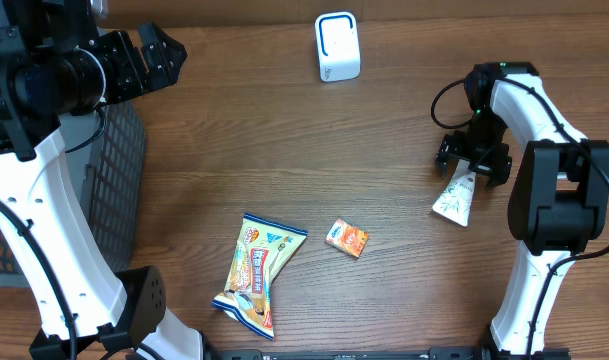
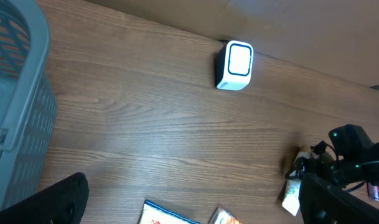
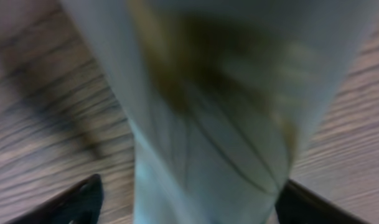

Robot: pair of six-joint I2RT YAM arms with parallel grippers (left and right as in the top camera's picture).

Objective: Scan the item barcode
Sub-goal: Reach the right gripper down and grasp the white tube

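Two arms are working over a wood-grain table point(image 1: 384, 150).

- Far left: a grey basket point(image 1: 119, 190) is sitting at the table's edge.
- Near the basket's far end, the left gripper point(image 1: 176, 58) is hanging with its fingers spread wide and holding nothing. In the left wrist view, one dark finger point(image 2: 52, 202) is sitting at each lower corner, well apart.
- Left of centre, near the front edge: a colourful snack bag point(image 1: 259, 275) is lying flat.
- Centre, far side: the scanner point(image 1: 337, 47), white with a blue-rimmed window, is standing upright and well apart from everything else.
- Right of the bag and not touching it: a small orange box point(image 1: 347, 238) is lying flat.
- Right side: the white tube point(image 1: 454, 200) with a green leaf print is lying flat on the wood, well away from the scanner.
- The right gripper point(image 1: 472, 165) is pointing down over the tube's far end, with its jaws straddling it.
- Right wrist view (badly blurred): the tube is filling the frame, with one fingertip point(image 3: 83, 199) showing at each lower corner.
  - Bare wood is showing between the lower-left fingertip and the tube.
  - The other fingertip is sitting at the tube's edge; contact cannot be told.
  - The jaws are parted, not pinching.
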